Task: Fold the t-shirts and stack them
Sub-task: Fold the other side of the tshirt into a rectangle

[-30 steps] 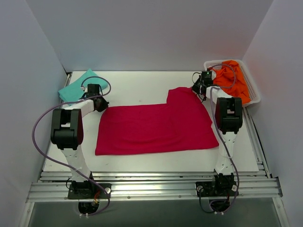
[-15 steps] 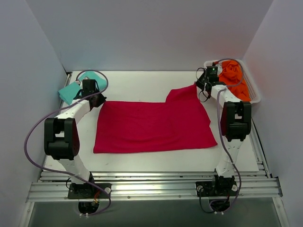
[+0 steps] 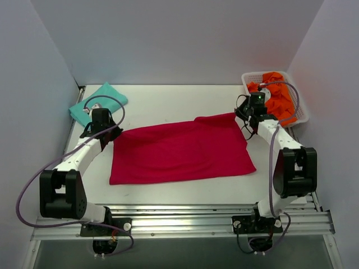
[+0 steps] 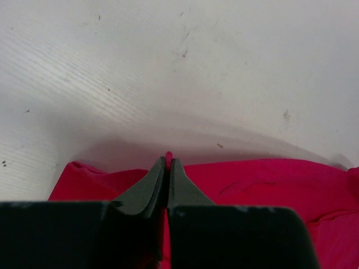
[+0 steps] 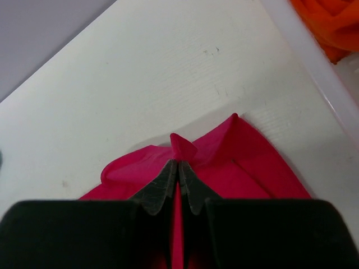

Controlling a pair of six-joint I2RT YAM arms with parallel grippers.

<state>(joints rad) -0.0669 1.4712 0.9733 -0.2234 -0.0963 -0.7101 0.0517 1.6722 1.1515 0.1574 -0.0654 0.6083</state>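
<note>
A crimson red t-shirt (image 3: 182, 151) lies spread across the middle of the table. At its far left corner my left gripper (image 3: 110, 133) is shut on the red cloth (image 4: 252, 179), a small tip of it poking out between the fingertips. My right gripper (image 3: 238, 116) is shut on the shirt's far right corner, where the cloth (image 5: 247, 162) is bunched and lifted a little. A folded teal t-shirt (image 3: 101, 96) rests at the far left of the table. Orange t-shirts (image 3: 277, 92) are piled in a white basket (image 3: 303, 115) at the far right.
White walls close the table in at the back and on both sides. The white basket rim (image 5: 320, 73) runs close to the right of my right gripper. A metal rail (image 3: 179, 216) runs along the near edge.
Both arms have pulled back toward the near side, dragging the red shirt's far edge with them. The raised right part of the shirt has come down and the far edge now runs lower.
</note>
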